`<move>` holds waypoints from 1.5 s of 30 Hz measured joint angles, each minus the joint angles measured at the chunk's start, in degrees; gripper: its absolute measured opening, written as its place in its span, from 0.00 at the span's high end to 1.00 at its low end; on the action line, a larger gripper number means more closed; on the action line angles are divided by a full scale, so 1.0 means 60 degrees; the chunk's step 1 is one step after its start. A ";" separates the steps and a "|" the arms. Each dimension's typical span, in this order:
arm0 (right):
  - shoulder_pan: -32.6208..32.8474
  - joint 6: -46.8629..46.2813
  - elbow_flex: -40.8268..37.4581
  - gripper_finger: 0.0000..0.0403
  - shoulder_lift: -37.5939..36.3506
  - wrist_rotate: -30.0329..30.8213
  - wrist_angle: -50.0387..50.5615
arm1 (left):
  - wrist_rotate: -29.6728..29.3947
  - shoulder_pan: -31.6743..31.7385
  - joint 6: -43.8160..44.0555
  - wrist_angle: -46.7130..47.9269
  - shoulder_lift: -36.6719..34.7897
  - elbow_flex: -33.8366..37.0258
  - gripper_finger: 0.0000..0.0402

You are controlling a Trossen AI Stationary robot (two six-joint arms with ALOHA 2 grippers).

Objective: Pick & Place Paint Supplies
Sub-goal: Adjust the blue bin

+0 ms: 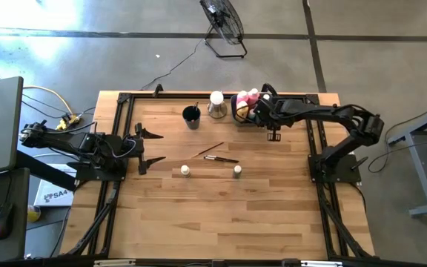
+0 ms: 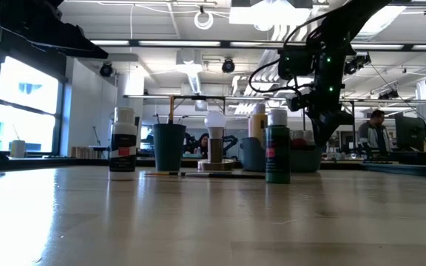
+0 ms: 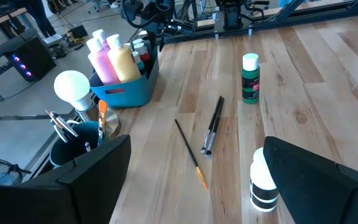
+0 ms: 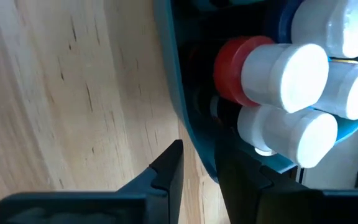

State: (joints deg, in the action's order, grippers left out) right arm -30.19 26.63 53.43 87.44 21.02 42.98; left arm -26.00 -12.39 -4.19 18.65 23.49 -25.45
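Wooden table [image 1: 199, 215] bears three brushes [image 1: 217, 154] mid-surface.

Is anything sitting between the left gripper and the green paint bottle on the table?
Yes: a white paint bottle stands between the left gripper and the green bottle; the brushes lie beside that path.

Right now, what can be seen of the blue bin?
The blue bin is a small tub that looks like plastic, with a slot handle in one end wall. It stands upright at the table's far edge, beside the white bulb-topped object. Pink and yellow bottles stand in it. The right gripper hangs at its rim.
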 joint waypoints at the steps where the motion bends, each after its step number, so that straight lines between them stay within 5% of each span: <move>1: -0.0033 0.0000 -0.0022 0.79 0.0000 0.0000 -0.0013 | 0.0000 -0.0001 0.0000 0.0000 0.0001 0.0000 0.10; 17: -0.0103 -0.0116 -0.0041 0.91 0.0000 0.0419 -0.0054 | 0.0000 0.0001 0.0015 0.0000 -0.0001 0.0000 0.10; 45: 0.1769 -0.2408 -0.0041 0.92 -0.0004 0.0115 0.0607 | 0.0002 0.0000 0.0033 0.0002 0.0003 0.0000 0.10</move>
State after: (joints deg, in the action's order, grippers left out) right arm -19.58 12.18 53.19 87.42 21.71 46.62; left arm -25.99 -12.39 -3.99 18.67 23.51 -25.45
